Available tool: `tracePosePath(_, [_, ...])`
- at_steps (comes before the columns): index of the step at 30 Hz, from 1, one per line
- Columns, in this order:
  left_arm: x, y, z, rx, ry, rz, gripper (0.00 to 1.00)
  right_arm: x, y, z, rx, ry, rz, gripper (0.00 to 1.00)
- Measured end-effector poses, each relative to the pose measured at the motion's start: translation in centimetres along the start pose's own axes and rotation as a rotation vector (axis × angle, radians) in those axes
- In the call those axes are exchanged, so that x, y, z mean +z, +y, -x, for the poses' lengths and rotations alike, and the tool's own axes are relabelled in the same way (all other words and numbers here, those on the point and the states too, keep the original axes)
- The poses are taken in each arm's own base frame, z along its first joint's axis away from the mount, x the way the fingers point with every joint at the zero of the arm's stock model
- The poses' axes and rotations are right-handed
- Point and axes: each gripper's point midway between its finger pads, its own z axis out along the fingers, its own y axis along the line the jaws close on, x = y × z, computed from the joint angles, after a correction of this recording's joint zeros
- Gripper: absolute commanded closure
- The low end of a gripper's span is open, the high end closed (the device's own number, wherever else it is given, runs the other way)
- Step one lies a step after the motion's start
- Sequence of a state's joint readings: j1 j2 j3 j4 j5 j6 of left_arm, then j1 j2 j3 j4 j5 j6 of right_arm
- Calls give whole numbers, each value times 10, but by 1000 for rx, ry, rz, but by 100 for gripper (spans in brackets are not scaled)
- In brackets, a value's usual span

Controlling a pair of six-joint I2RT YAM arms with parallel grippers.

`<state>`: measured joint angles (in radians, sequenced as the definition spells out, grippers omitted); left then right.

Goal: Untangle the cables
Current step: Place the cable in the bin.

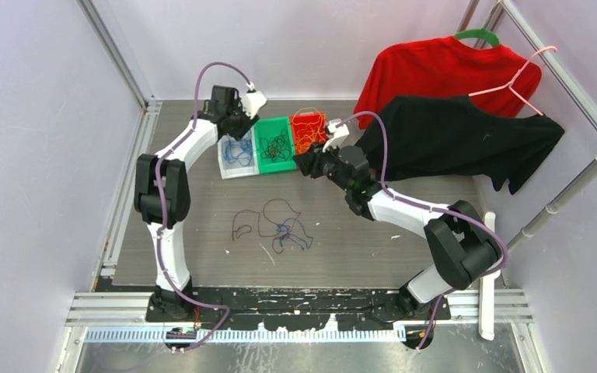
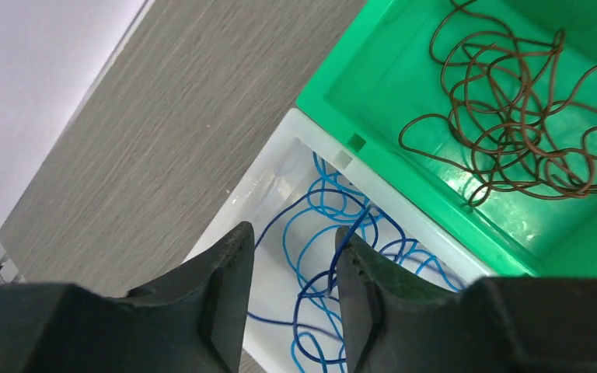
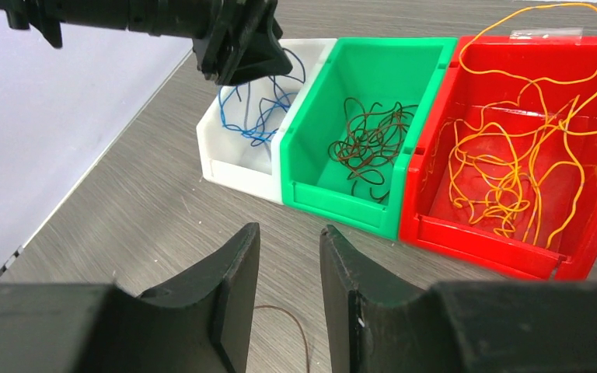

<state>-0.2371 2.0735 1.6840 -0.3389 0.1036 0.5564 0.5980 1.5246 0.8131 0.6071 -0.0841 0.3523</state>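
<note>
Left wrist: green bin (image 2: 350, 70) cropped at top and right, and blue cables (image 2: 319, 225) pass partly behind a finger (image 2: 361, 311) of the left gripper (image 2: 294, 245). Top view: loose tangle (image 1: 280, 229) mid-table is too small, crossings unreadable, possibly brown over blue. Right wrist: red bin (image 3: 474, 241) clipped at right.

Left pincer (image 2: 291, 252) parted, empty, pointing down; right pincer (image 3: 289, 249) parted, empty, angled forward.

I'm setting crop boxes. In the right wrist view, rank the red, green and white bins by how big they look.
1. red bin
2. green bin
3. white bin, partly hidden by the left gripper
This may not reflect true size: the white bin lies farthest from this camera.
</note>
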Motion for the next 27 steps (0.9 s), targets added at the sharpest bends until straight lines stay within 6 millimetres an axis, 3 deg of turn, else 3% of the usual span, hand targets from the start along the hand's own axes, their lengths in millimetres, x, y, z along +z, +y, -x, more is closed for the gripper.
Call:
tracePosePath(4, [-15, 6, 13, -7, -18, -17, 46, -4, 3, 3, 3, 3, 7, 60])
tracePosePath(9, [-31, 0, 10, 10, 10, -63, 55, -11, 7, 10, 2, 4, 11, 60])
tracePosePath(14, [-35, -5, -3, 46, 42, -71, 67, -15, 11, 17, 1, -9, 18, 60])
tracePosePath(19, [-27, -6, -28, 87, 95, -40, 69, -15, 11, 17, -2, -8, 18, 60])
tracePosePath(22, [-24, -3, -34, 98, 108, -22, 65, -15, 10, 16, -3, -6, 17, 60])
tracePosePath(27, [-20, 3, -35, 135, 101, 2, 50, -15, 10, 15, -6, -1, 15, 60])
